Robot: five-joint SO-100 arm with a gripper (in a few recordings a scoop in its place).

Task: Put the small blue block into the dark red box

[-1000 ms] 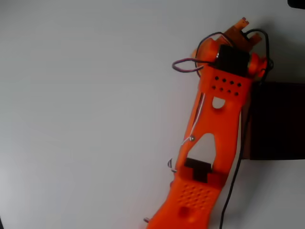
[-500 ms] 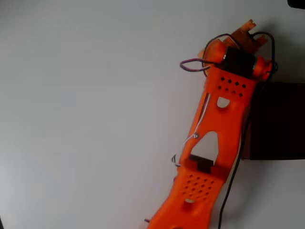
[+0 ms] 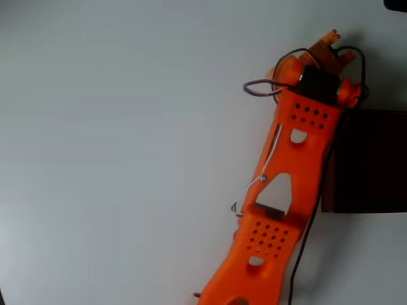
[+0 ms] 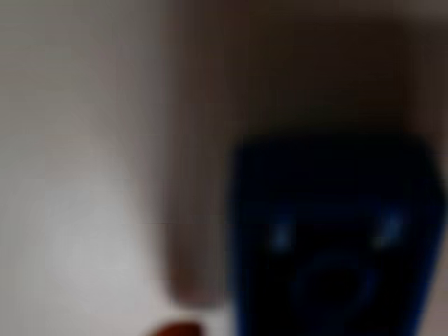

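**Arm reaches to the table's far right, block close under the wrist camera**

While the orange arm (image 3: 289,190) stretches from the bottom edge of the white table (image 3: 114,146) up toward its top right corner in the overhead view, the claw (image 3: 331,47) shows as a few orange tips past the black wrist motor, near the table's top edge. Its fingers are mostly hidden under the wrist, so I cannot tell how far apart they stand or whether they hold anything. Black and purple cables loop around the wrist.

Just below and right of the claw, the box (image 3: 372,162) sits against the table's right edge, cut off by the frame; its inside looks very dark, and the arm overlaps its left side.

From the wrist, everything is badly blurred. A large dark blue shape, likely the block (image 4: 329,238), fills the lower right, very close to the lens, with faint round marks on its face. Behind it lies a brownish band and, at left, pale table surface. Whether the block is gripped or resting on the table cannot be told
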